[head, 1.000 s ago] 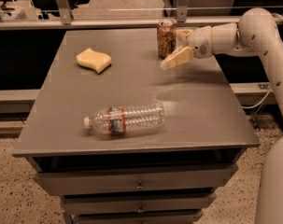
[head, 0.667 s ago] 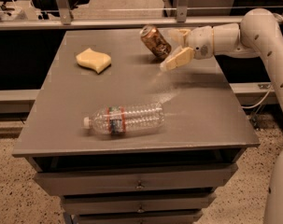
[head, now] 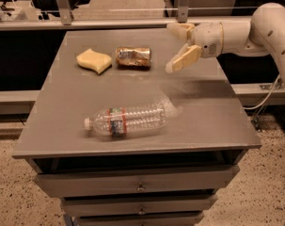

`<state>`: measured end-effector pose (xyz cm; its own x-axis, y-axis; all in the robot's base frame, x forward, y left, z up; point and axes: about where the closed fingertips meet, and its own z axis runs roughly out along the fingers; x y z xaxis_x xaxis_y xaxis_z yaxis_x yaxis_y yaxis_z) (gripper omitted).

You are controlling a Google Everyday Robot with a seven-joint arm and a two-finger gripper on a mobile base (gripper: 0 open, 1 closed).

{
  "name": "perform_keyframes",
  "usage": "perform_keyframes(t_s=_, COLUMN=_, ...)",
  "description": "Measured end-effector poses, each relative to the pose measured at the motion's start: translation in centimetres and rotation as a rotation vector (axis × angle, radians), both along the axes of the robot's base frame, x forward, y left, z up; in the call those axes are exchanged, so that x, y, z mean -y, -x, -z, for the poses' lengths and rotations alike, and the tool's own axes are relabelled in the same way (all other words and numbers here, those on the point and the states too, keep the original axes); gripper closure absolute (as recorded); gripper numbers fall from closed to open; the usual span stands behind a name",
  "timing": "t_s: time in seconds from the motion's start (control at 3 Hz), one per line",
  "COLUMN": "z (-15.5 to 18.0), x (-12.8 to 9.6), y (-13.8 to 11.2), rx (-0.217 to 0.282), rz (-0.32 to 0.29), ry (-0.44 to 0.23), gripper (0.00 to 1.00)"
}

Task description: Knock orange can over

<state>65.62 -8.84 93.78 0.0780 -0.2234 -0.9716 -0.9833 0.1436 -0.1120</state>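
Can (head: 132, 58) is seen laid on its side on the table (head: 208, 119), just beside the sponge (head: 94, 60), left of and apart from the gripper (head: 175, 48), whose fingers are spread, nothing held.

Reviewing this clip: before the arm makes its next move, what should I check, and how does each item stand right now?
1. Orange can lying on its side: ok.
2. End effector clear of the can, over the table's back right: ok.
3. End effector open, holding nothing: ok.
4. Can away from table edges: ok.
5. Can touching the sponge: no.
6. Bottle lying on the table, near the front: ok.
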Motion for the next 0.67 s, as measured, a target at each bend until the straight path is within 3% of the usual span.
perform_keyframes(t_s=0.33, z=-1.0, x=0.9, y=0.8, rx=0.038, rz=0.002, ry=0.006, gripper=0.00)
perform_keyframes(t_s=0.67, z=-2.6, x=3.5, y=1.3, rx=0.118, rz=0.071, ry=0.069, gripper=0.00)
